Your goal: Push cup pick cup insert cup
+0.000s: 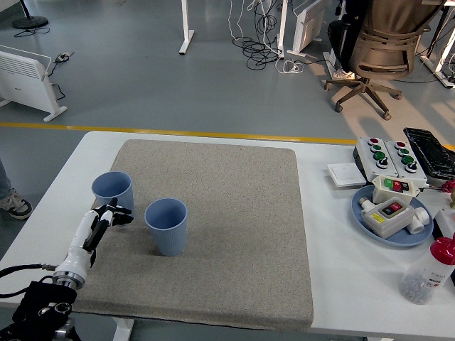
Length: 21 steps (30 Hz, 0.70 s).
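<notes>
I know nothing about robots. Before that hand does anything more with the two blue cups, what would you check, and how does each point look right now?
1. Left hand at the left cup, on its near side: ok.
2. Hand gripping the cup: not ok, fingers extended, nothing held.
3. Both cups upright, mouths open: ok.
4. Right cup apart from the left one: ok.
5. Grey mat bare beyond the cups: ok.
6. Actual contact between hand and cup: cannot tell.

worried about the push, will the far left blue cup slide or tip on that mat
The left cup looks empty and light, likely easy to shove. It is tall and tapers downward, and the grey mat looks rough, so a high push from the left hand may tip it.
</notes>
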Motion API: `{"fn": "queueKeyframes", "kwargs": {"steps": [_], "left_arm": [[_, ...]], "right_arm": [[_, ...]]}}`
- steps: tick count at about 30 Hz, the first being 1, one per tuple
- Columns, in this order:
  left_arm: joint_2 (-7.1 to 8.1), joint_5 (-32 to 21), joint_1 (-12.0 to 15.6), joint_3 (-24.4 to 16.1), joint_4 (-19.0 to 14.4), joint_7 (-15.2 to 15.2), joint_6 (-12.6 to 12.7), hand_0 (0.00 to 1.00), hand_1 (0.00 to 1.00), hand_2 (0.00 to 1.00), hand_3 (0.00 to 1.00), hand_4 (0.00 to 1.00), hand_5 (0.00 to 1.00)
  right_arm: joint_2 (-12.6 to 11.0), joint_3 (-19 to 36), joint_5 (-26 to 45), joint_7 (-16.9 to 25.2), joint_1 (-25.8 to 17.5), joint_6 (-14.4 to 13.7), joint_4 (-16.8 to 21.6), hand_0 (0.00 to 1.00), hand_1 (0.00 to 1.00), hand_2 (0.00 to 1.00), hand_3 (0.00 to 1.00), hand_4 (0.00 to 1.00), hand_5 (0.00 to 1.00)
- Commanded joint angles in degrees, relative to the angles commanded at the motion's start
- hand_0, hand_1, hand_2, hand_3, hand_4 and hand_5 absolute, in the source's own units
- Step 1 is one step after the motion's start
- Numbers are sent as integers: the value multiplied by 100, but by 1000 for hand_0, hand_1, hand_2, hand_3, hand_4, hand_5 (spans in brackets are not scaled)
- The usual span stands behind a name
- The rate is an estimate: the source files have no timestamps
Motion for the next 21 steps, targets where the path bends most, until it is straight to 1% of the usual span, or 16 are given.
{"fn": "queueKeyframes", "kwargs": {"steps": [9,11,14,21], "left_arm": [[-7,-261,-354,147,359,-54,-32,650,531,480,456,587,998],[-5,-293,-392,180,398,-57,-37,650,531,480,456,587,998],[-14,-453,-662,358,638,-68,-67,651,530,480,454,584,998],[-60,-659,-950,597,901,-99,-96,651,531,479,454,580,998]], "right_arm": [[13,-1,-8,-3,6,5,0,666,603,616,564,100,449],[12,-5,-5,-2,7,4,0,666,603,616,564,100,449],[20,20,-34,-14,35,6,2,666,603,617,564,101,450],[28,15,-44,-18,66,6,5,666,603,616,564,101,449]]}}
